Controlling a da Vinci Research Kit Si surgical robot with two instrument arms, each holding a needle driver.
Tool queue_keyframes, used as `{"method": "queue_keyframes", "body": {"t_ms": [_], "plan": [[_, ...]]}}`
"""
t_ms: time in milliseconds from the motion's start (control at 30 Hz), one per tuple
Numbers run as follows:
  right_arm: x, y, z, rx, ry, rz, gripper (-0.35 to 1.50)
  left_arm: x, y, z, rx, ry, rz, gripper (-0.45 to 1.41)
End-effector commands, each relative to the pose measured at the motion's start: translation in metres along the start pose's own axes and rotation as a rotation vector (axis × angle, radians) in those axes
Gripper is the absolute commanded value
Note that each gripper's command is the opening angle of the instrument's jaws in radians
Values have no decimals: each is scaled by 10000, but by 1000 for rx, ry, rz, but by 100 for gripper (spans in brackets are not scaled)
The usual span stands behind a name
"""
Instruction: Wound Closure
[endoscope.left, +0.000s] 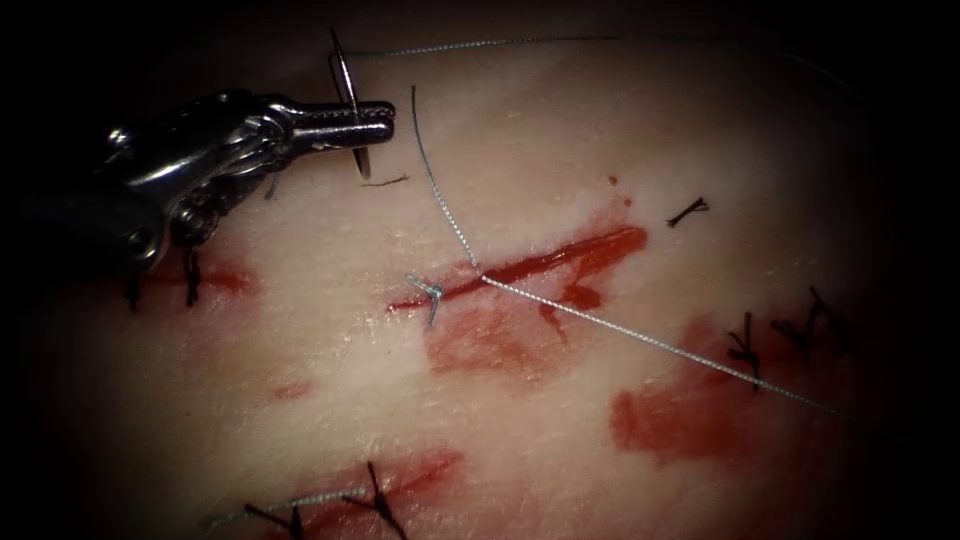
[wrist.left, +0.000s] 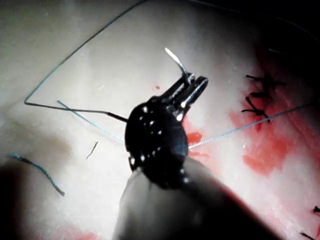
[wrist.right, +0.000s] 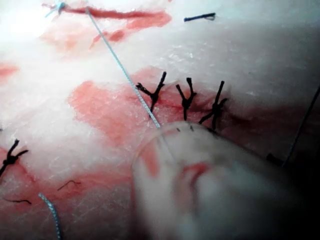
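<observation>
Needle (endoscope.left: 349, 103) sits clamped mid-curve in the left tool (endoscope.left: 375, 122), clear of the tissue (endoscope.left: 300, 330), up and left of the cut (endoscope.left: 520, 268). Thread (endoscope.left: 640, 335) crosses the cut toward the right. Right tool's state I cannot tell.

I find no readable text, label, brand, number or sign on anything in my three camera views.

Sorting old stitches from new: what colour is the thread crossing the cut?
Pale blue-grey thread, clearest in the endoscope view.
</observation>
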Motion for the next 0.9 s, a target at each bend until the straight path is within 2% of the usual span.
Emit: {"method": "queue_keyframes", "body": {"t_ms": [33, 267, 367, 400, 433, 467, 500, 533, 567, 633, 700, 767, 800, 833, 867, 900], "plan": [[4, -6, 2, 2, 1, 16, -35, -6, -4, 4, 0, 0, 0, -45], [-13, -1, -5, 6, -15, 37, -35, -6, -5, 4, 1, -3, 0, -45], [-18, 1, -5, 19, -60, 41, -35, -6, -5, 5, 1, -3, 0, -45], [-16, 2, -5, 30, -56, 44, -1, -6, -5, 5, 5, -1, 1, -45], [-10, 3, -8, 46, -38, 15, 51, -7, -5, 6, 0, -3, 1, -45], [-5, 3, -12, 62, -15, 3, 57, -7, -5, 7, -7, -6, 14, -45], [1, 4, -17, 74, 22, -8, 61, -8, -5, 8, -15, -9, 21, -45], [10, 5, -25, 78, 86, -45, 91, -10, -5, 9, -27, -18, 22, -45], [18, 7, -33, 80, 149, -69, 108, -12, -5, 11, -36, -25, 37, -45], [40, 11, -56, 98, 317, -60, 114, -19, -5, 13, -45, -40, 90, -45], [61, 15, -74, 143, 453, -36, 109, -30, -6, 18, -53, -68, 172, -45], [83, 18, -89, 184, 592, -55, 126, -44, -7, 24, -70, -111, 289, -45], [102, 18, -99, 212, 710, -64, 124, -56, -6, 29, -90, -168, 397, -45], [102, 18, -99, 212, 710, -64, 124, -56, -6, 29, -90, -168, 397, -45], [115, 18, -103, 223, 753, -46, 123, -63, -4, 32, -100, -210, 477, -45], [127, 17, -105, 229, 780, -26, 136, -68, -2, 34, -113, -240, 537, -45]]}}
